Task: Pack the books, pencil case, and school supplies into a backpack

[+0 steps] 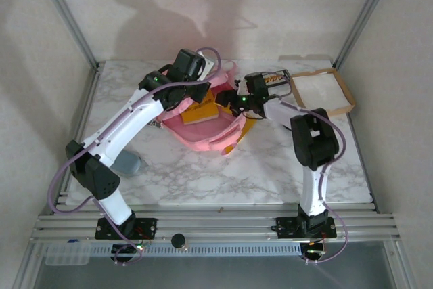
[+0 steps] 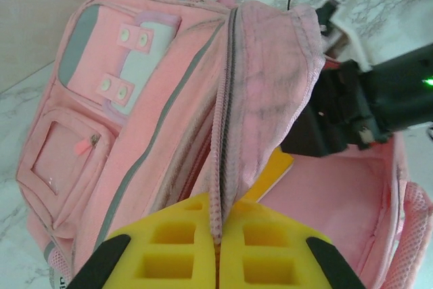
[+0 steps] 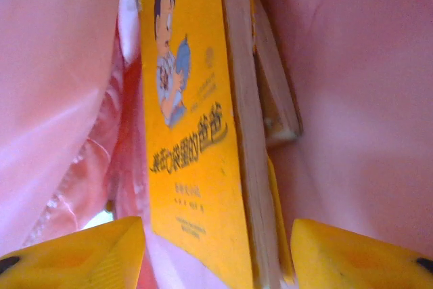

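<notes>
Pink backpack (image 2: 155,120) is lying mid-table (image 1: 270,174), main pocket gaping. L gripper (image 2: 218,255) is pinching the zip edge and lifting the flap. R gripper (image 3: 216,248) is reaching inside w/ jaws spread either side of a yellow book (image 3: 193,133). Tip: flap should be held high while R arm is backing straight out, so its fingers aren't dragging books. Cover is showing a cartoon boy; a second book (image 3: 277,99) is leaning behind, against pink lining.

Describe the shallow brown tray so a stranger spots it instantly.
On the white marble table, look right of the puffy pink backpack, toward the far right corner. The brown cardboard tray lies flat there, the only square, white-lined thing.
</notes>
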